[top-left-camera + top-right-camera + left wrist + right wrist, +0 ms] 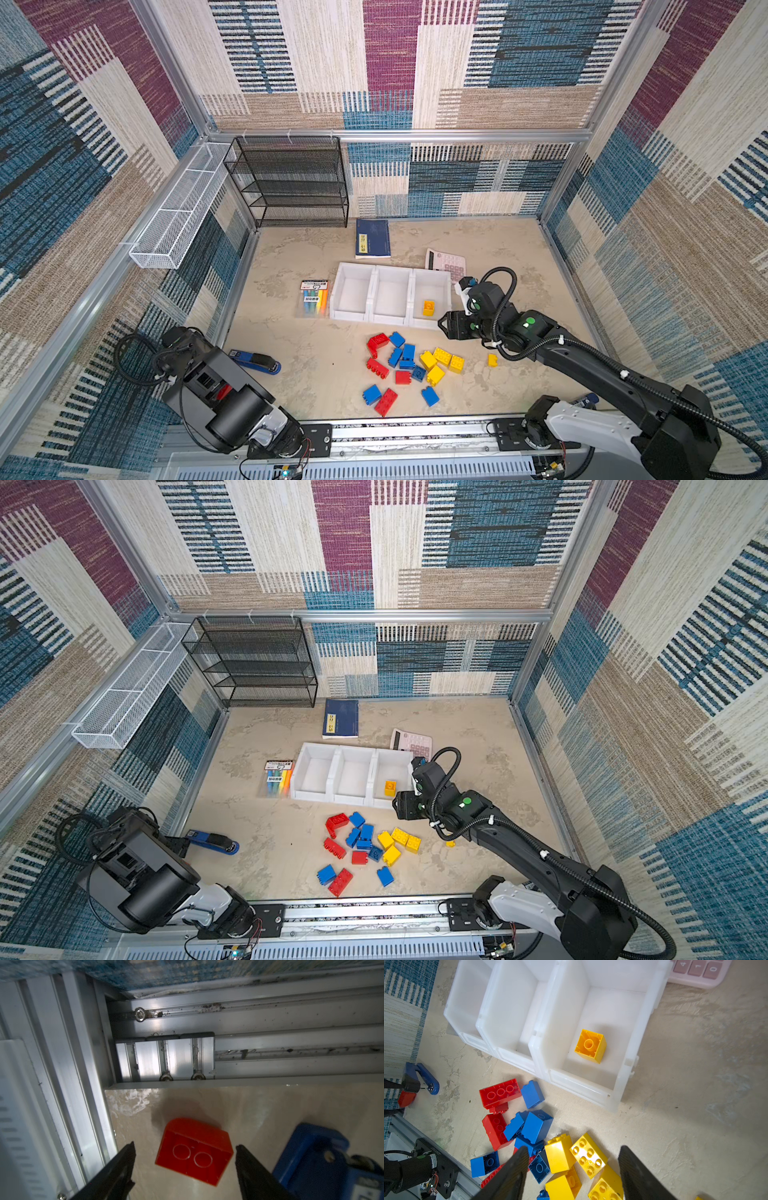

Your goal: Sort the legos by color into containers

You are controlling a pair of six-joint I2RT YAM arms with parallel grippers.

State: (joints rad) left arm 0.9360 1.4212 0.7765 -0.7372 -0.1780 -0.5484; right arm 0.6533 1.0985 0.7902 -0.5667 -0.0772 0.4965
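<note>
In both top views the legos [409, 365] [365, 850] lie heaped on the counter [311, 374] near three white containers [372, 291]. One yellow brick [429, 308] sits in the right-hand bin. Left wrist: the left jaws stand apart around a red brick [194, 1151], not touching it. Right wrist: the right jaws stand apart above yellow bricks [588, 1157]

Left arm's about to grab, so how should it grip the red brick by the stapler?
From above, on two opposite outer walls: the red brick lies hollow side up, its flat walls between the fingers of the open left gripper. Avoid the blue stapler beside it.
</note>
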